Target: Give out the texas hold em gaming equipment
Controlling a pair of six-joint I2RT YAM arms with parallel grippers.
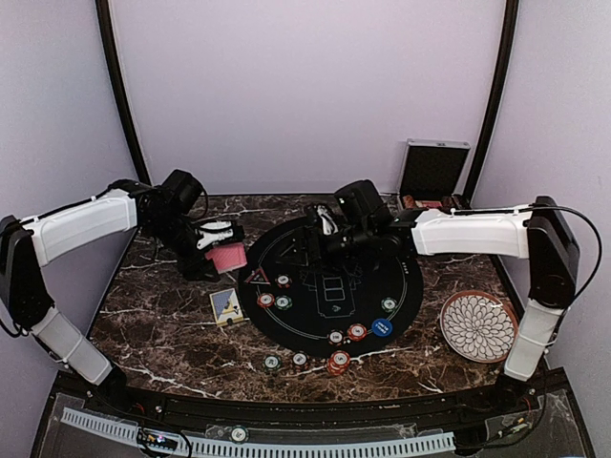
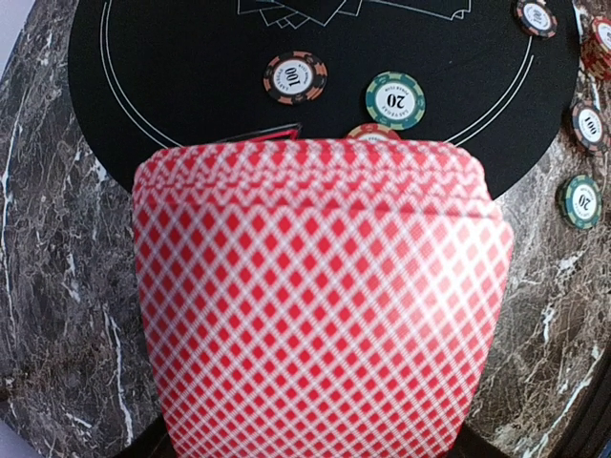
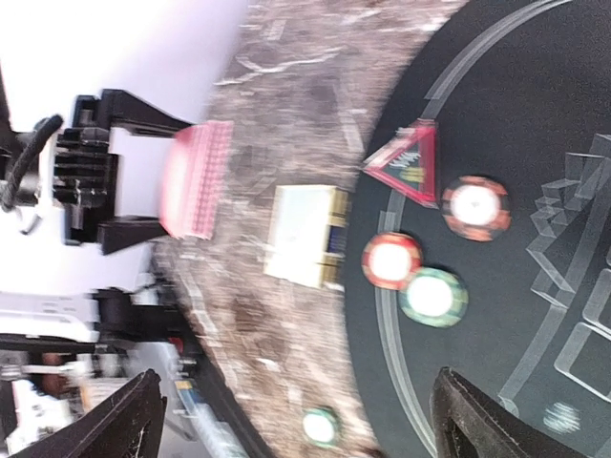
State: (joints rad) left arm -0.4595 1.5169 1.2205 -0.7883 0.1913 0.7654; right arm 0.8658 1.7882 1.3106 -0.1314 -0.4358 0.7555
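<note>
My left gripper [image 1: 220, 244] is shut on a deck of red-backed playing cards [image 1: 227, 258], held above the marble left of the round black mat [image 1: 410, 277]. In the left wrist view the deck [image 2: 315, 296] fills the lower middle of the frame and hides the fingers. My right gripper [image 1: 311, 239] is open and empty above the mat's far left part; its fingertips [image 3: 124, 420] stand wide apart. A triangular marker [image 1: 256, 277] and three chips [image 1: 283, 281] lie at the mat's left edge. A blue button [image 1: 382, 327] and more chips [image 1: 339, 362] lie at the near edge.
A card box [image 1: 226, 305] lies on the marble left of the mat. A white patterned plate [image 1: 477, 326] sits at the right. A silver hinged case [image 1: 434, 170] stands open at the back right. Walls close the table on three sides.
</note>
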